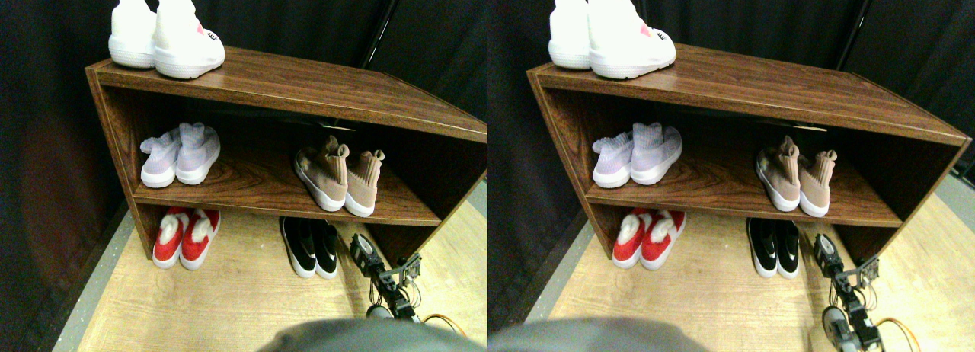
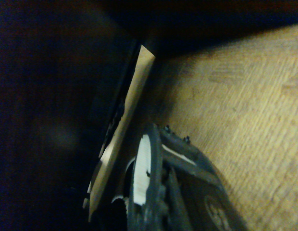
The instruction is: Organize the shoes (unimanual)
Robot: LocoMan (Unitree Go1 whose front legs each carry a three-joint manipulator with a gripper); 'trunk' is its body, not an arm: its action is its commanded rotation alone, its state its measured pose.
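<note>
A tan knit high-ankle pair (image 1: 339, 178) with white soles stands side by side on the right of the middle shelf (image 1: 251, 186). Below it, on the floor under the rack, a black slip-on pair (image 1: 311, 248) with white soles points inward. My right gripper (image 1: 362, 251) hovers low over the floor just right of the black pair, close to the rack's right side panel, with no shoe on it. In the wrist view I see only my gripper's black fingers, the wooden floor (image 2: 245, 106), a pale panel edge (image 2: 126, 115) and darkness beyond it.
A white high pair (image 1: 166, 36) stands on the rack's top left. A pale lilac pair (image 1: 179, 155) stands on the left of the middle shelf, with a red pair with white fluff (image 1: 185, 236) on the floor below. Dark curtains hang behind. Cables (image 1: 445, 321) trail by the arm.
</note>
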